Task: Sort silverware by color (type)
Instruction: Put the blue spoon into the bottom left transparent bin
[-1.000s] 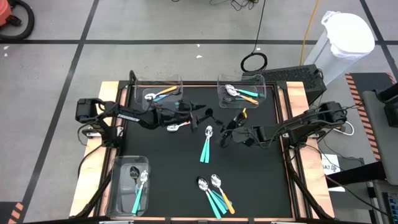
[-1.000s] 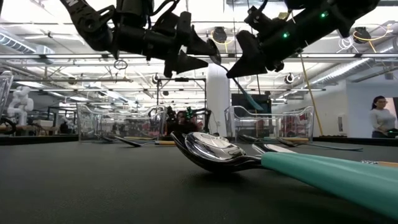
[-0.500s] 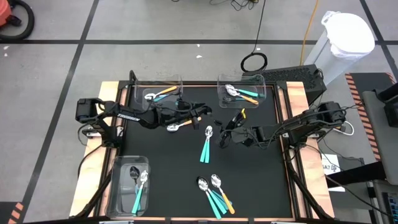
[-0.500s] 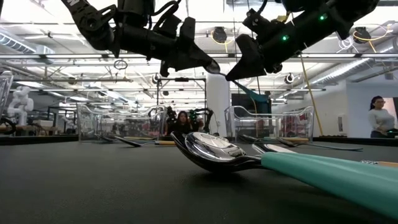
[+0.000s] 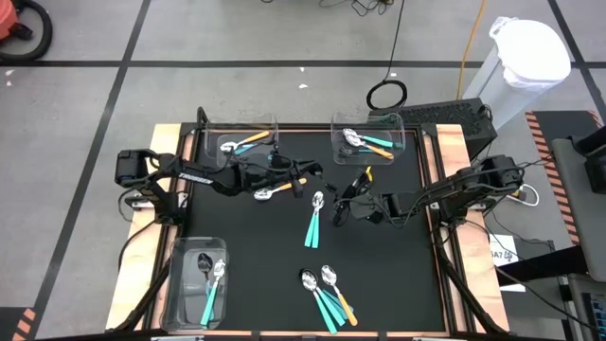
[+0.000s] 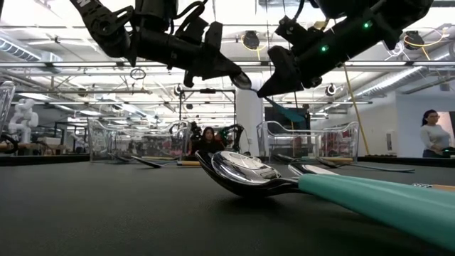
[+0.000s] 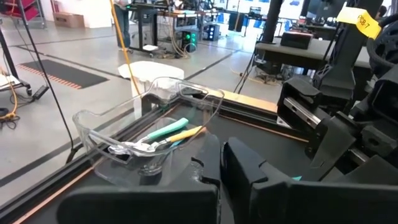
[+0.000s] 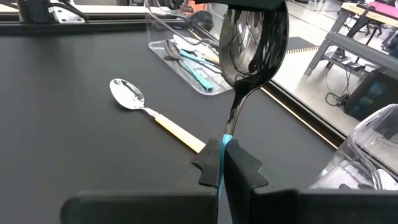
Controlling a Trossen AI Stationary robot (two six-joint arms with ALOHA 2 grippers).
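Observation:
My right gripper (image 5: 339, 204) is shut on a spoon (image 8: 249, 43) with a shiny bowl and a teal-blue handle, held well above the mat at the table's middle. My left gripper (image 5: 312, 175) is shut just to its left, its fingertips (image 6: 242, 80) at the spoon's bowl. Other spoons lie flat on the black mat: an orange-handled one (image 5: 270, 193) below the left gripper, two teal ones (image 5: 312, 223), and a small group (image 5: 327, 294) near the front edge. My right gripper pinches the spoon's handle (image 8: 222, 163) between its two fingers, close to where it joins the metal neck. The bowl sticks out beyond the fingertips and the handle end (image 6: 284, 112) trails below and behind them, clear of the table. My left gripper's shut fingertips meet the tip of the bowl (image 8: 252, 7), coming from the table's left. The fingers themselves hide the place of contact.
Three clear bins stand on the mat: far left (image 5: 240, 142) with an orange and a teal spoon, far right (image 5: 367, 140) with teal and orange ones, near left (image 5: 196, 279) with teal ones. A person (image 6: 434, 131) stands in the room behind.
My left gripper's fingers, wide open a second ago, have shut, and it has edged toward the right gripper, reaching the raised spoon's bowl. My right gripper has stayed shut on the spoon and shifted only slightly.

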